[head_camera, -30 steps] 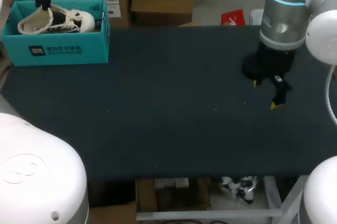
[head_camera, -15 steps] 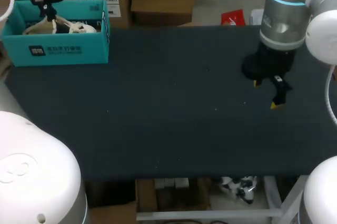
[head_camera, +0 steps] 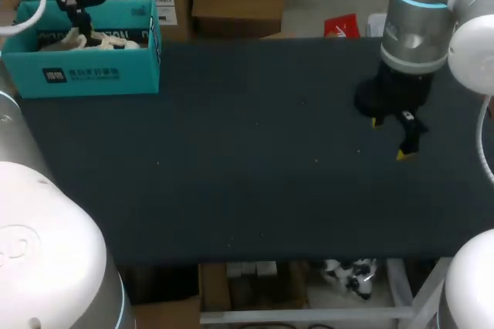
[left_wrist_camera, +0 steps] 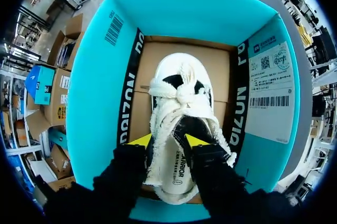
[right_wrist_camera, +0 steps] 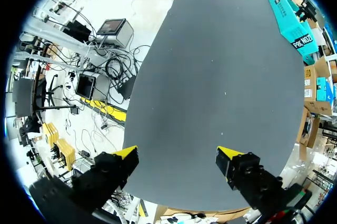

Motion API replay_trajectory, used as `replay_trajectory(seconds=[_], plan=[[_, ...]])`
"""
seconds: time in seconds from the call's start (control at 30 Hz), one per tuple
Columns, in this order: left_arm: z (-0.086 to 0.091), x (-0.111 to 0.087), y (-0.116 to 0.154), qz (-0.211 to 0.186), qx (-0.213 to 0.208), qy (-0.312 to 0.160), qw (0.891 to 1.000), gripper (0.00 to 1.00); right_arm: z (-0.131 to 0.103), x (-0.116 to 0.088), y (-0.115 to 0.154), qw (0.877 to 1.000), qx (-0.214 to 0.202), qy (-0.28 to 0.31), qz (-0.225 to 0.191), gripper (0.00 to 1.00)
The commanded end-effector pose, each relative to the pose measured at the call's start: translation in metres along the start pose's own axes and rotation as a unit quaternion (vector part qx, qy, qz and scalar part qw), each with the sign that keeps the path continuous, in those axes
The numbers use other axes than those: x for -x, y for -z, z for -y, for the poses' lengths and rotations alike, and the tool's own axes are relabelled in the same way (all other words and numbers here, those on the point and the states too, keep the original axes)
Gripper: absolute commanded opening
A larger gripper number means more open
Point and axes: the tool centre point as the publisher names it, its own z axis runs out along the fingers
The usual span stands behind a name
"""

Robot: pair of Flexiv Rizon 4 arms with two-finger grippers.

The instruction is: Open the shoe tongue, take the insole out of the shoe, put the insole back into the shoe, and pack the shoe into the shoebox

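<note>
Fleecy white shoe point(left_wrist_camera: 181, 98) in teal cardboard shoebox point(left_wrist_camera: 100, 87), left jaws opening at its collar, right jaws apart.

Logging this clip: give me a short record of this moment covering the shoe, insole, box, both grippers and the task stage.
shoe: white lace-up shoe, sole down on the box floor
insole: insole inside the shoe, seen through the opening
shoebox: teal shoebox, open, at the far left corner of the table
left gripper: left gripper down in the shoebox, fingers letting go of the shoe's side wall by the opening
right gripper: right gripper open, empty, above the table's right side
stage: shoe in box, being released
</note>
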Motion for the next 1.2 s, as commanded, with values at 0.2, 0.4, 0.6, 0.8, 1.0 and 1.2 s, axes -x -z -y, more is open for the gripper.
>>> replay_trajectory(seconds=[0.2, 0.4, 0.6, 0.8, 1.0, 1.2], plan=[[0.002, -0.025, 0.06, 0.008, -0.03, 0.003, 1.0, 1.0, 0.0, -0.001, 0.001, 1.0, 0.0, 0.0, -0.001, 1.0], [0.021, -0.05, 0.094, 0.01, -0.031, 0.003, 0.999, 1.0, 0.0, -0.001, 0.001, 1.0, 0.0, 0.0, -0.001, 1.0], [0.033, -0.081, 0.109, 0.015, -0.004, -0.001, 1.0, 1.0, 0.0, -0.001, 0.001, 1.0, 0.0, 0.0, -0.001, 1.0], [0.041, -0.116, 0.117, 0.04, 0.02, 0.005, 0.999, 1.0, 0.0, -0.001, 0.001, 1.0, 0.0, 0.0, -0.001, 1.0], [0.04, -0.144, 0.119, 0.059, 0.026, 0.004, 0.998, 1.0, 0.0, -0.001, 0.001, 1.0, 0.0, 0.0, -0.001, 1.0], [0.045, -0.169, 0.119, 0.08, 0.035, 0.005, 0.996, 1.0, 0.0, -0.001, 0.001, 1.0, 0.0, 0.0, -0.001, 1.0]])
